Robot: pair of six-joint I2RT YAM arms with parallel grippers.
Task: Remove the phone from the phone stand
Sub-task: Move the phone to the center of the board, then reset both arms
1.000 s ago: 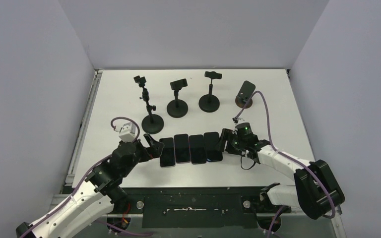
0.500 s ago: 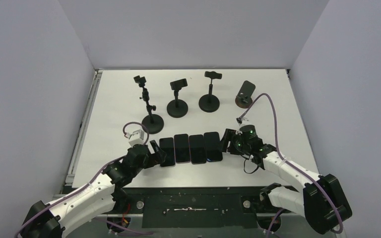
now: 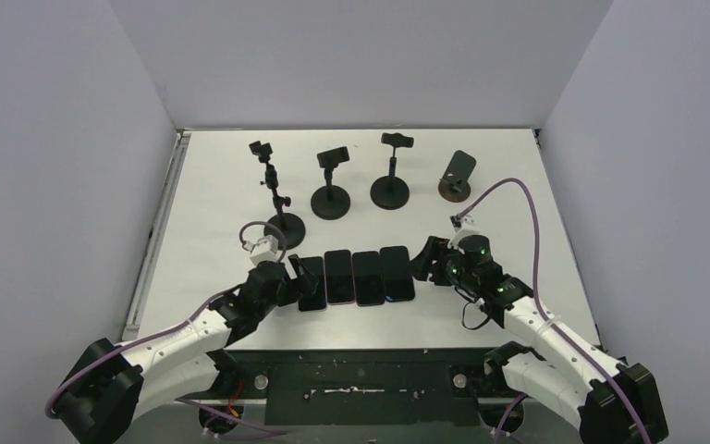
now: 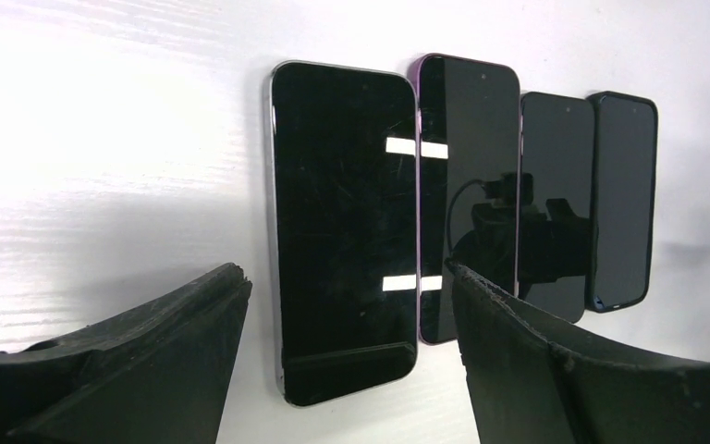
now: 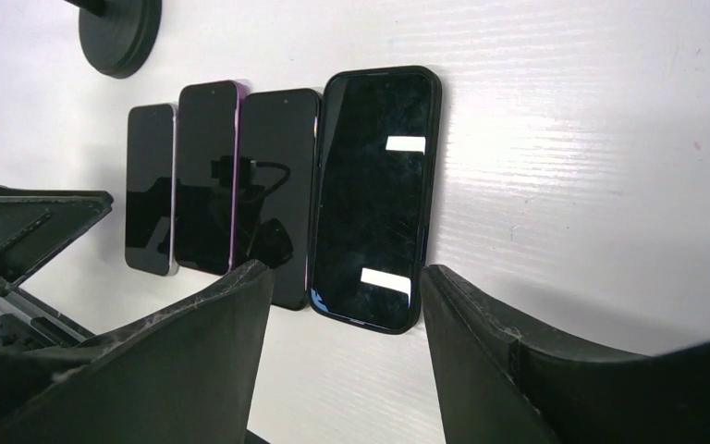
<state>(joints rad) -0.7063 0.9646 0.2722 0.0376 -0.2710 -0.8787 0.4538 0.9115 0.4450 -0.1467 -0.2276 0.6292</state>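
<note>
markings: no brand, label or writing can be read on any phone or stand; the screens are dark and show only reflections.
silver-edged phone (image 4: 342,231): black glass face with fine scratches and a bright metal rim. Two white strips of reflected light cross it. It lies flat and face up on the table (image 3: 213,185), just ahead of the left gripper (image 4: 344,282), in line with the gap between its fingers.
purple phone (image 4: 467,185): purple rim, dark face. It lies edge to edge with the silver-edged phone, on the side away from the left gripper. A reflected camera and cable show on its glass.
plain dark phone (image 4: 555,166): black rim and face, third out from the left gripper, just beside the purple phone.
cased phone (image 5: 374,194): black case with a rounded raised rim and a scratched screen with two white reflections. It lies flat at the end of the row, just ahead of the right gripper (image 5: 344,270).
row: the four phones lie side by side, long edges together, between the two grippers.
left gripper state: jaws spread, nothing held. Whether a finger touches the silver-edged phone cannot be told.
right gripper state: jaws apart, holding nothing.
stands: tall jointed stand (image 3: 278,199), short clamp stand (image 3: 331,180), T-top stand (image 3: 391,176) and brown-based stand (image 3: 459,176) stand beyond the row from both grippers. The tall one's base is near the silver-edged phone; the rest are well apart.
</note>
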